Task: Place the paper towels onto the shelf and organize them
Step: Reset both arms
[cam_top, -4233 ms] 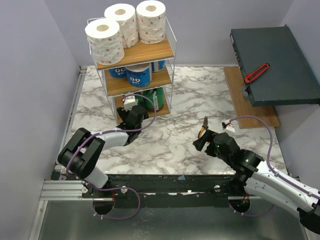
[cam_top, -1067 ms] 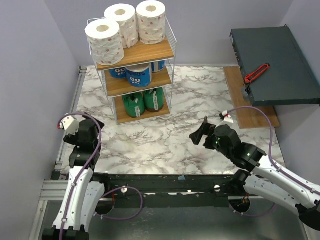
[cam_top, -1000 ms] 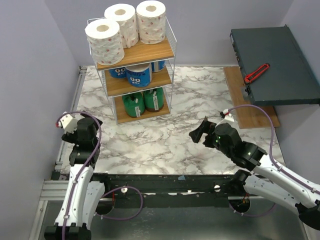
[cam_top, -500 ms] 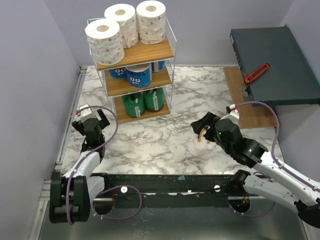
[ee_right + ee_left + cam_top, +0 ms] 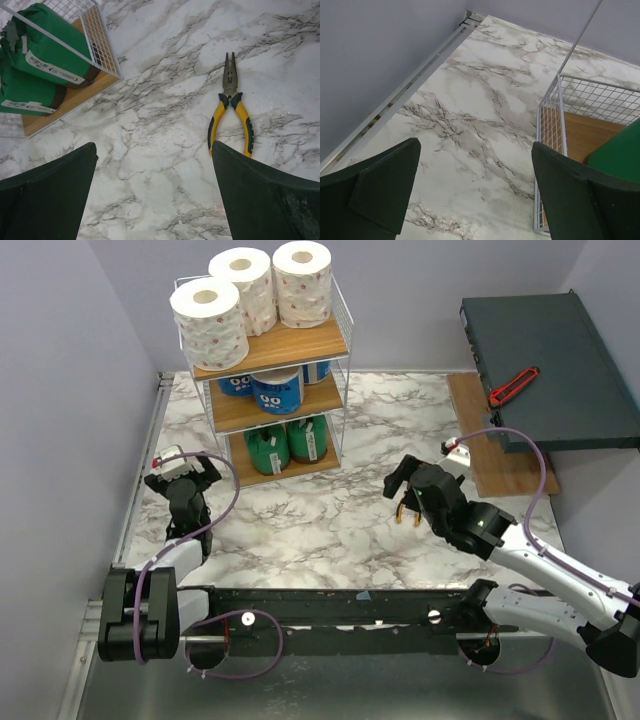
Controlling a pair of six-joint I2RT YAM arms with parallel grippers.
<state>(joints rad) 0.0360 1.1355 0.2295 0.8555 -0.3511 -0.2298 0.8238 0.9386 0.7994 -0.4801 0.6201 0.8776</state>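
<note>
The paper towels sit sorted by kind on the shelf near the tabletop's far left corner, white above, blue between, green below, so the left gripper and right gripper hover with jaws wide and empty, seemingly with nothing left to carry.

Overhead wide; both wrist views close, share shelf

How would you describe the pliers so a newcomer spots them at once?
Start at the marble table, right of the wire shelf. The pliers lie flat on the marble below the right claw. Their yellow-and-black handles and thin pointed nose set them apart; the red tool lies on the dark box.
</note>
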